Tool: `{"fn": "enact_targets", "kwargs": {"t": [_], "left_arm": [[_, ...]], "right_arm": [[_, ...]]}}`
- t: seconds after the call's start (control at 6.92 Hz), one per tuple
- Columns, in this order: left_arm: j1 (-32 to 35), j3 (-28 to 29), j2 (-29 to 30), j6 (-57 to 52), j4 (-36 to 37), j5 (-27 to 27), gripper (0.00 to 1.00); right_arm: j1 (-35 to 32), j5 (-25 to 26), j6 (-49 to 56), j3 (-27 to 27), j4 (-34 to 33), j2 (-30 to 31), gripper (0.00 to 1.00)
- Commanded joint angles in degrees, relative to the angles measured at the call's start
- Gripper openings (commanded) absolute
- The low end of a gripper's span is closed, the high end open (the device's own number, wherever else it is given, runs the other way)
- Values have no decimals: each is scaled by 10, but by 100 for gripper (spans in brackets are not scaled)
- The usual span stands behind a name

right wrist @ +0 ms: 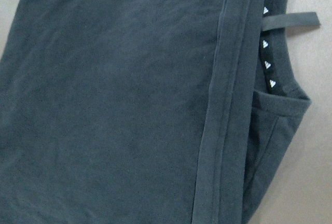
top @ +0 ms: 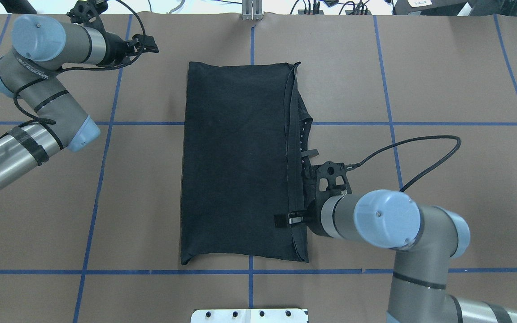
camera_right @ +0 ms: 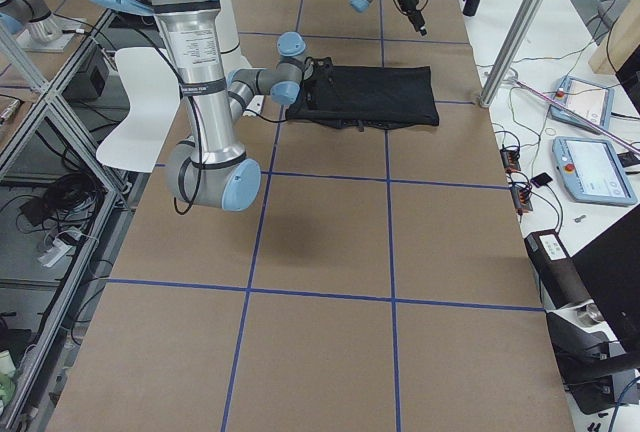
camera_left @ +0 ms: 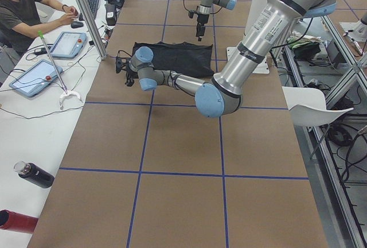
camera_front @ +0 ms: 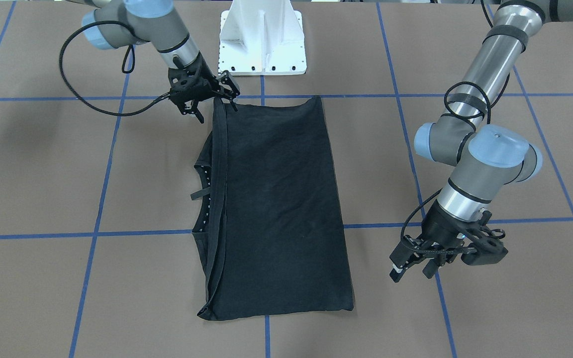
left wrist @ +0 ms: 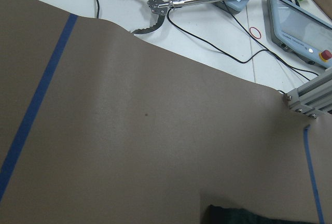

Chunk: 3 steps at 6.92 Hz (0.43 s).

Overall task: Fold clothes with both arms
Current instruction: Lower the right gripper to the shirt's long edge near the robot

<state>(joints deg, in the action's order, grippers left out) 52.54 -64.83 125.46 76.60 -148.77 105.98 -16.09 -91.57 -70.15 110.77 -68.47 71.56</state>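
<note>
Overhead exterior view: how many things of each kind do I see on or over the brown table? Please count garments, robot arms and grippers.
Black T-shirt: 1
Robot arms: 2 (left arm, right arm)
Grippers: 2 (left gripper, right gripper)
Total: 5

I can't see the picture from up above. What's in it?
A black T-shirt, folded into a long rectangle, lies on a brown table. The right end effector is at its right edge; the left end effector is well clear.
</note>
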Motion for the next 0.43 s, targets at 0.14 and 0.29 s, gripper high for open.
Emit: {"fn": "enact_targets", "kwargs": {"t": [0.14, 0.29], "left_arm": [[0, -6, -7, 0, -1, 0, 100], [0, -6, -7, 0, -2, 0, 100]], "right_arm": [[60, 89, 30, 0, -136, -34, 99], [60, 89, 46, 1, -160, -42, 97]]}}
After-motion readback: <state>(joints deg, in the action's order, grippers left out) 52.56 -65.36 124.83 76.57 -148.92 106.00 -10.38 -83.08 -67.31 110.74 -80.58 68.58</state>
